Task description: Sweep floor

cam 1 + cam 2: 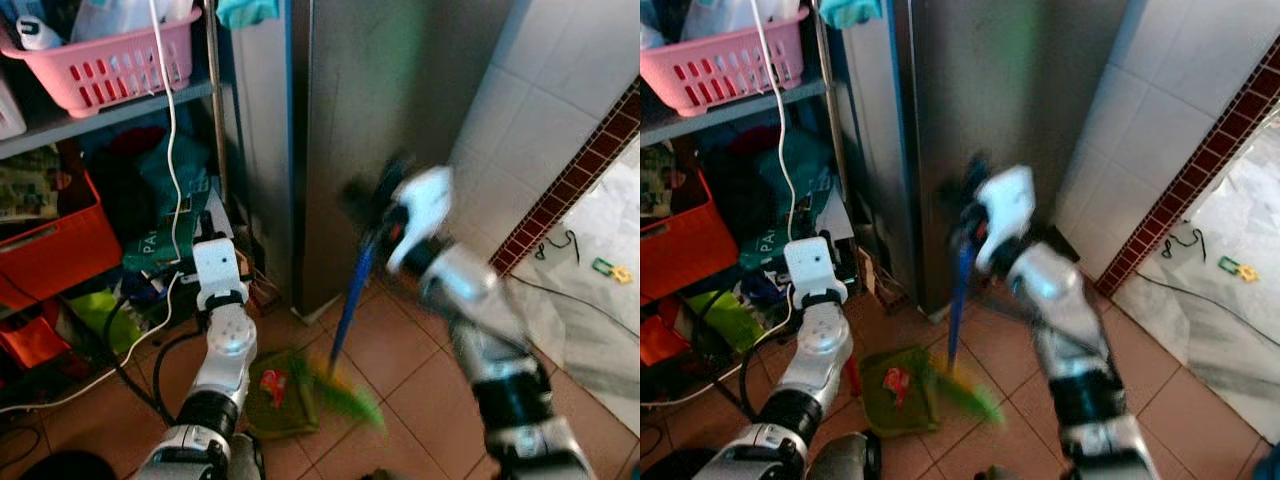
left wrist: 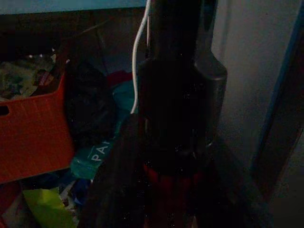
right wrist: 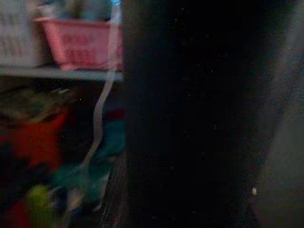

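A broom with a blue handle (image 1: 350, 305) and green bristles (image 1: 352, 400) stands tilted on the terracotta floor tiles (image 1: 425, 375), blurred by motion. My right gripper (image 1: 376, 212) is shut on the top of its handle, in front of a steel cabinet. Left of the bristles, a green dustpan (image 1: 275, 395) lies on the floor with a red scrap in it. Its red handle (image 1: 852, 378) rises under my left arm. In the dark left wrist view, my left gripper (image 2: 173, 156) looks shut around that red handle.
A tall steel cabinet (image 1: 380, 100) stands straight ahead, with a white tiled wall (image 1: 540, 110) to its right. On the left, cluttered shelves hold a pink basket (image 1: 110, 60) and an orange crate (image 1: 55, 250). A white cable (image 1: 170, 150) hangs down; black cables trail on the floor.
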Robot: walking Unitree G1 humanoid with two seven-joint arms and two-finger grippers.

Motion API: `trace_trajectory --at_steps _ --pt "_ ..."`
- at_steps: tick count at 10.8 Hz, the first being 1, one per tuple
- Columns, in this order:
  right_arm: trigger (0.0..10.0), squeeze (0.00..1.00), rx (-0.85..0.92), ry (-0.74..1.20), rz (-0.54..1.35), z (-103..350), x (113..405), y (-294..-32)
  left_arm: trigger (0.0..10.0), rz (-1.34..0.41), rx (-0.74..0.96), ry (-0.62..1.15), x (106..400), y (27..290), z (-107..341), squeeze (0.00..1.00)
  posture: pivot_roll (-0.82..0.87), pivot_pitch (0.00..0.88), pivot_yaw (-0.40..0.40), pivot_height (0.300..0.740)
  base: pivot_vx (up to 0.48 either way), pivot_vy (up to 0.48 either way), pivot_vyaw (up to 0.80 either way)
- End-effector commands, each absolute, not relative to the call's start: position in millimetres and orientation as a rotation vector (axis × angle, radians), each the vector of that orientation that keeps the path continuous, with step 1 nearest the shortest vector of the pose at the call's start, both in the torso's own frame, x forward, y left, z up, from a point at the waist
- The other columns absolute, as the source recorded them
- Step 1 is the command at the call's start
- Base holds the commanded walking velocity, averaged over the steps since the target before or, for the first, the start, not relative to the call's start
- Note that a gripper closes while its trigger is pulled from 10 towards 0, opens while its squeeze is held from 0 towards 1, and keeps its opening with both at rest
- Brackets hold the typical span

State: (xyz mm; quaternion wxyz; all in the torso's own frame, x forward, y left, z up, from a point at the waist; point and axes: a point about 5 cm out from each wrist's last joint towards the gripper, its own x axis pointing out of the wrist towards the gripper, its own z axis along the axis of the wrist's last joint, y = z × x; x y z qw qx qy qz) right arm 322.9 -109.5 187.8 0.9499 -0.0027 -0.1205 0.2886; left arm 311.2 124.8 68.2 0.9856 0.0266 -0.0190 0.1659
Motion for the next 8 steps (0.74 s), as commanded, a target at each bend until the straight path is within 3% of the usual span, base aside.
trace_trajectory --at_steps 1,3,6,8 --pt "10.0 0.00 -0.043 -0.342 0.456 208 332 -124 10.0 0.319 0.039 -0.064 315 122 73 0.00 -0.08 0.056 -0.024 0.740 0.000 0.000 0.00" --pt "10.0 0.00 -0.082 -0.355 0.325 213 341 -135 10.0 0.304 0.040 -0.065 317 119 72 0.00 -0.08 0.048 -0.028 0.740 0.000 0.000 0.00" --pt "10.0 0.00 -0.128 -0.289 0.290 190 340 -134 10.0 0.299 0.035 -0.059 318 115 70 0.00 -0.09 0.041 -0.039 0.740 0.000 0.000 0.00" --pt "10.0 0.00 -0.098 -0.313 0.359 181 331 -110 10.0 0.295 0.027 -0.054 318 113 69 0.00 -0.09 0.039 -0.042 0.740 0.000 0.000 0.00"
